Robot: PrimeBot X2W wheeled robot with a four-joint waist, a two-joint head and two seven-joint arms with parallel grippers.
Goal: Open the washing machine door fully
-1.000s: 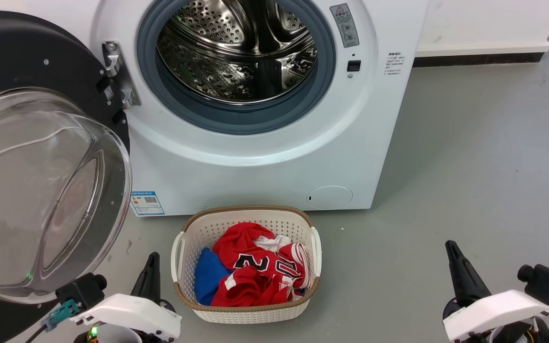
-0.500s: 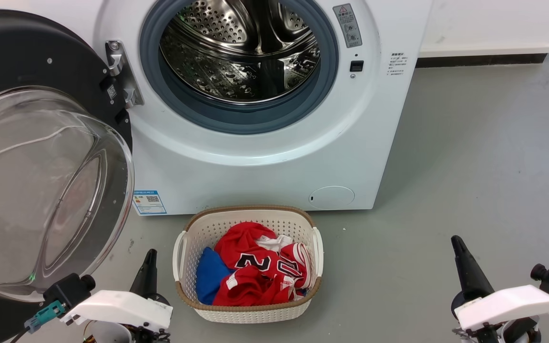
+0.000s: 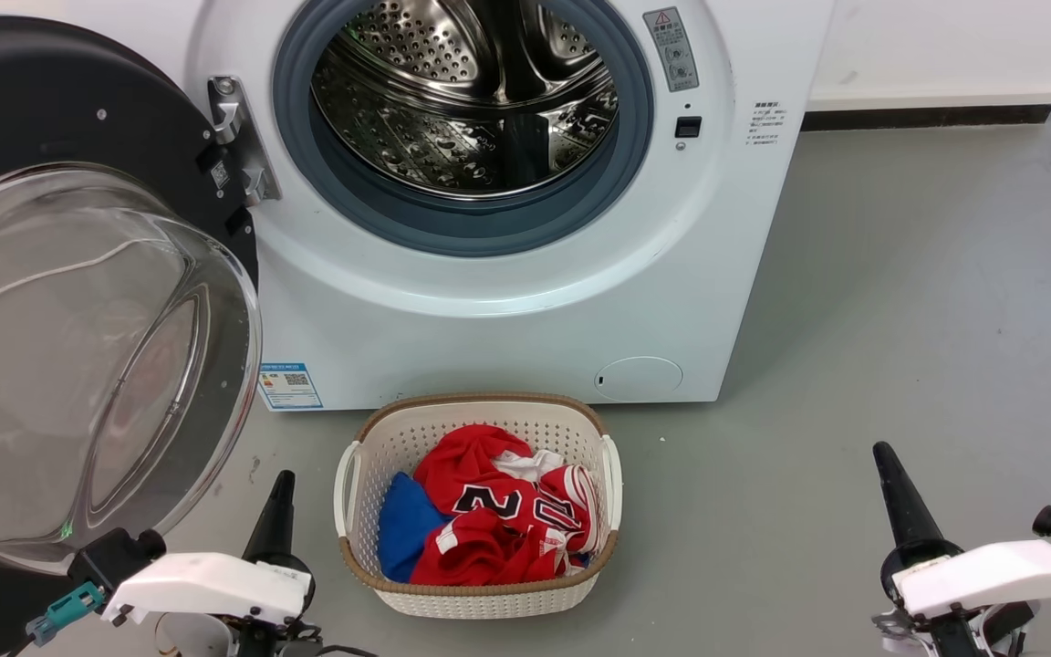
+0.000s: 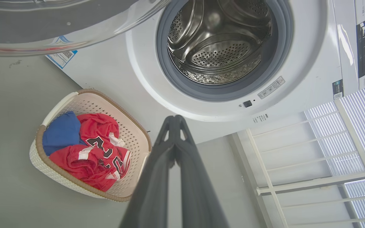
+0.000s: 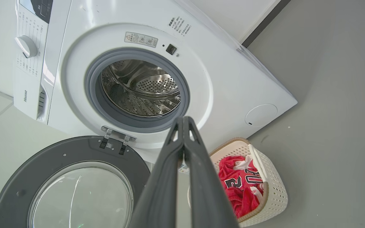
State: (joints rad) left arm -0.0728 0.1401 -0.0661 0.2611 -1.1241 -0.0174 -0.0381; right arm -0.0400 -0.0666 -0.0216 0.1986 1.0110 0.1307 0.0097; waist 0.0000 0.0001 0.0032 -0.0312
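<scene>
Black-rimmed and glass-bowled, the washing machine door (image 3: pixel 78 310) stands wide open at 9 o'clock of the washing machine (image 3: pixel 507 310), steel drum (image 3: pixel 466 100) exposed. A laundry basket (image 3: pixel 480 402) sits on the floor (image 3: pixel 900 274) at its 6 o'clock, with the left claw (image 3: pixel 281 488) at 7 and the right claw (image 3: pixel 886 465) at 5, both pinched together, empty.

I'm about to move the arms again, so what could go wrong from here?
The left gripper sits close to the bulging glass of the door; a careless swing could strike it. The laundry basket stands right beside that gripper, so a low sweep might knock it. Pushing the door further could strain its hinge.
</scene>
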